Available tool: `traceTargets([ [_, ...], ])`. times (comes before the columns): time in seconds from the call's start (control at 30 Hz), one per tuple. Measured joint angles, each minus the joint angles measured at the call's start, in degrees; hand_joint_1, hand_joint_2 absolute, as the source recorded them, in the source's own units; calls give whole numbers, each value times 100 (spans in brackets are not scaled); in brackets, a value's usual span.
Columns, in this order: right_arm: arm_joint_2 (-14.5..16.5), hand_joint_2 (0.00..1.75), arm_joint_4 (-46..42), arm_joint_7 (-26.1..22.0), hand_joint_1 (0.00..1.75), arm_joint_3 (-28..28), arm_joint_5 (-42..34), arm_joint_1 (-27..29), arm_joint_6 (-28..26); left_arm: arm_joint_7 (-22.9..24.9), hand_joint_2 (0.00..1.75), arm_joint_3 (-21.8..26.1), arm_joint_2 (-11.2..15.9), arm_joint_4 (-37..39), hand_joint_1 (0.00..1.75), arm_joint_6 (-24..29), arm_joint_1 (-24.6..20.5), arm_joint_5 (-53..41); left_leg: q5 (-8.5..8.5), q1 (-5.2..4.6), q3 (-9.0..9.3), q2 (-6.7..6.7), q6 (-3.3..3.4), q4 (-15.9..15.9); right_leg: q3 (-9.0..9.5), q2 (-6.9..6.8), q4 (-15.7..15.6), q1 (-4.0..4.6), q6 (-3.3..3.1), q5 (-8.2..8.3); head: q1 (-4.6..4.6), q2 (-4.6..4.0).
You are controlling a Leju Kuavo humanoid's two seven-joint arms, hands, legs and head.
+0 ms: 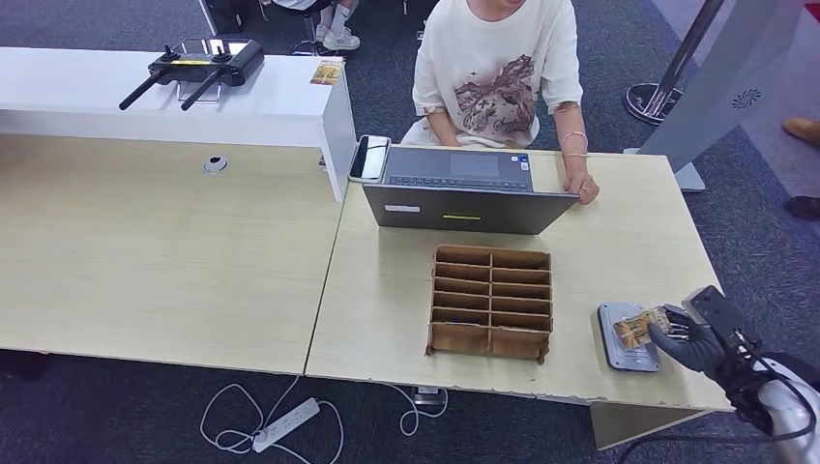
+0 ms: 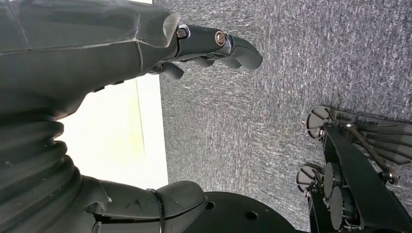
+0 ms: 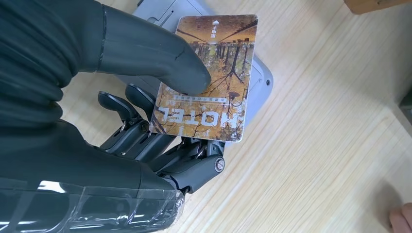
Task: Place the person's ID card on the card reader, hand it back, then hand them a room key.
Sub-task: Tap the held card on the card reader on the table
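Observation:
My right hand (image 1: pixel 691 338) holds a brown and orange card (image 1: pixel 638 329) printed "HOTEL" just over the grey card reader (image 1: pixel 622 360) near the table's front right corner. In the right wrist view the thumb (image 3: pixel 160 58) presses the card (image 3: pixel 228 73) against the fingers beneath, and the reader (image 3: pixel 261 82) lies partly hidden under it. I cannot tell whether the card touches the reader. My left hand (image 2: pixel 73 63) hangs beside the table over grey carpet, fingers (image 2: pixel 233 46) loosely extended with nothing in them.
A person (image 1: pixel 498 68) sits at the far side with a hand (image 1: pixel 583 184) on the open laptop (image 1: pixel 464 188). A cardboard divider box (image 1: pixel 491 302) stands mid-table, left of the reader. A phone (image 1: pixel 367 158) lies beside the laptop. A controller (image 1: pixel 198 66) and another card (image 1: pixel 327 71) rest on the white counter.

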Motion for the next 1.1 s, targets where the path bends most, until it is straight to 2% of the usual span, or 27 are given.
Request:
traceTargets([
  [1.1,24,175,90,125,175,122,380,-34,-341,15,175,86,0,0,0,7,1,16,0,0,0,0,0,0,1,-1,0,0,0,0,1,0],
])
